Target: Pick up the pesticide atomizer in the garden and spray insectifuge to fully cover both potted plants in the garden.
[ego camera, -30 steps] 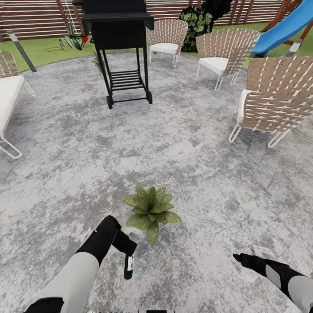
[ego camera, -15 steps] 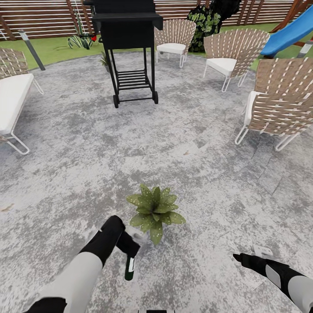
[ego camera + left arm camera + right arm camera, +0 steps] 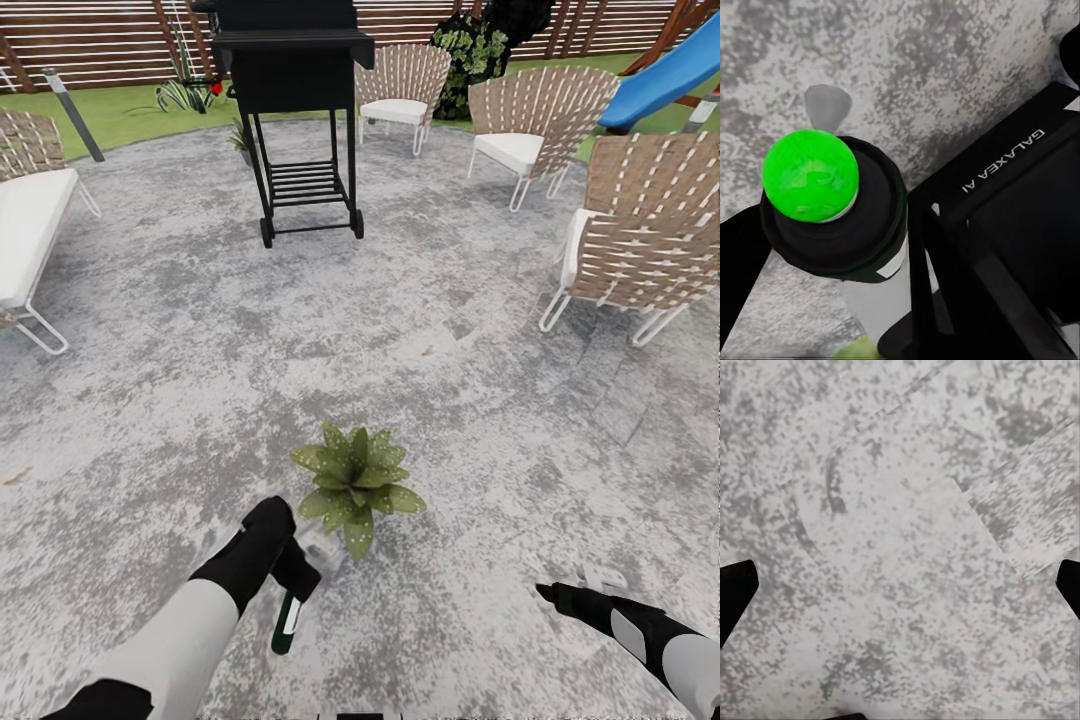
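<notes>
Basically the left gripper [image 3: 292, 580] is clamped on the pesticide atomizer [image 3: 284, 622], over bare patio [image 3: 200, 350] paving. Bottle hangs below the fingers, tilted, its lower end toward the robot: slim, dark green, white label strip. In the left wrist view the bottle [image 3: 844, 217] is seen end-on with a bright green round end and a dark body, pinched against the black gripper body marked GALAXEA AI.

Right gripper [image 3: 548, 592] is low at the right, well apart from the bottle, holding nothing; the right wrist view shows its black fingertips [image 3: 733, 592] far apart over mottled grey paving.

One potted plant [image 3: 355, 482] sits on the paving just beyond and right of the left gripper: low rosette of pointed green leaves with pale specks, pot mostly hidden under the leaves.

Open paving all round the plant. Farther off: black grill cart [image 3: 295, 110] ahead, wicker chairs [image 3: 640, 230] at the right, a white-cushioned seat [image 3: 30, 240] at the left edge. Lawn [image 3: 120, 110], slatted fence [image 3: 100, 40] and a blue slide [image 3: 665, 75] at the far rim.
</notes>
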